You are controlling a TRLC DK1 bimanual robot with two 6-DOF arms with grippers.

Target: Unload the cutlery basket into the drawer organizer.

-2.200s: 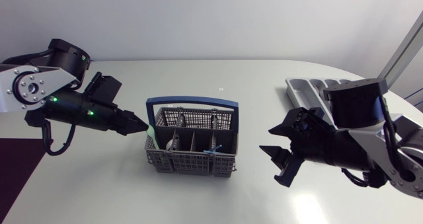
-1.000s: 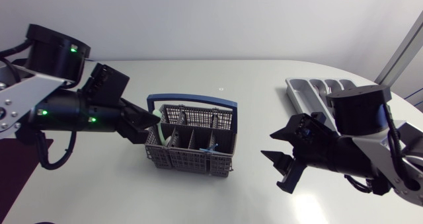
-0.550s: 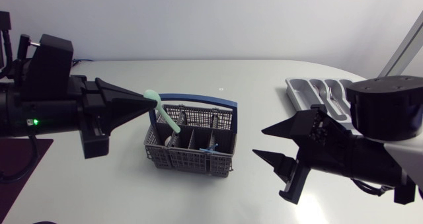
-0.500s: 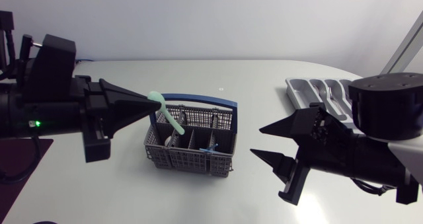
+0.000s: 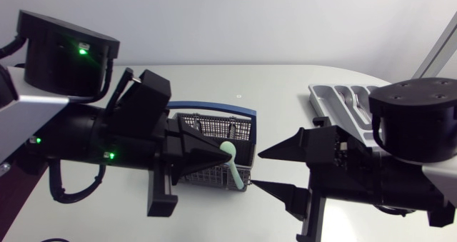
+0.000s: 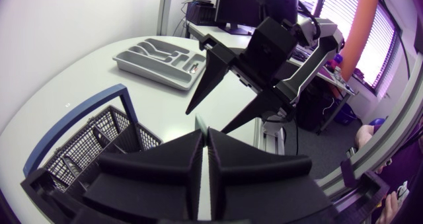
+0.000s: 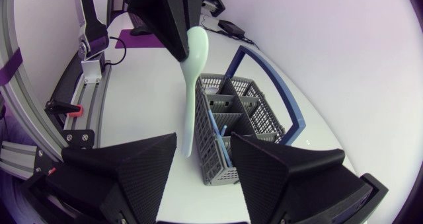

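**Spoon pinched left, right spread wide**

Your left fingers (image 5: 201, 150) are clamped on the bowl of the mint-green spoon (image 5: 233, 168), which hangs handle-down in front of the cutlery basket (image 5: 207, 121). Your right fingers (image 5: 293, 148) are spread wide just beside it. The drawer organizer (image 5: 335, 98) sits well apart on the tabletop (image 5: 271, 92).

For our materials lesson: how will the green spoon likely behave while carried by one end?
The spoon hangs straight from the left gripper, so probably stiff. It looks like thin plastic, likely light. Pinched only at its bowl, it might swing or slip.
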